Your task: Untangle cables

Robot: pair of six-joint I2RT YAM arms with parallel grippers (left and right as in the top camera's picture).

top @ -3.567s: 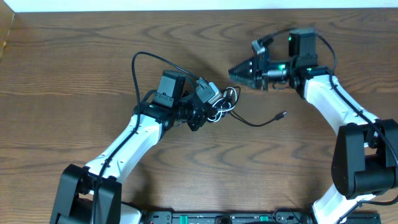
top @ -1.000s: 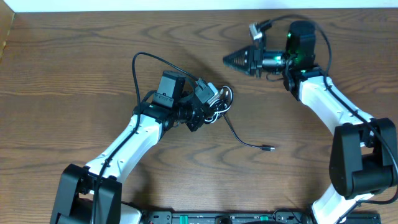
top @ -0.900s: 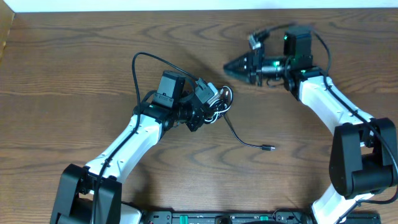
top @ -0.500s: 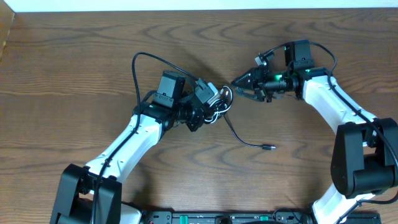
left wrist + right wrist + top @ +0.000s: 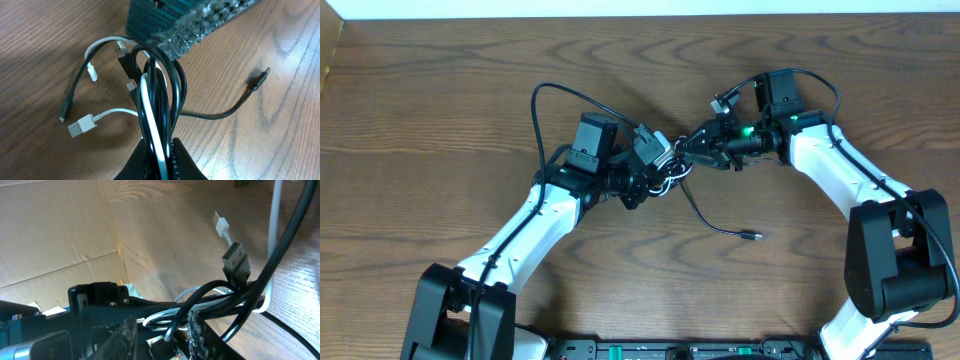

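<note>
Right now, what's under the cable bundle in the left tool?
Under the cable bundle: bare table, a white USB plug and a black cable tail trailing out. The right tool covers the bundle's far end; anything beneath there is hidden.

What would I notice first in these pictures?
A knot of black and white cables in the middle of the table, pinched in the left gripper. The right gripper reaches into it from the other side, and one black tail trails loose toward the front.
</note>
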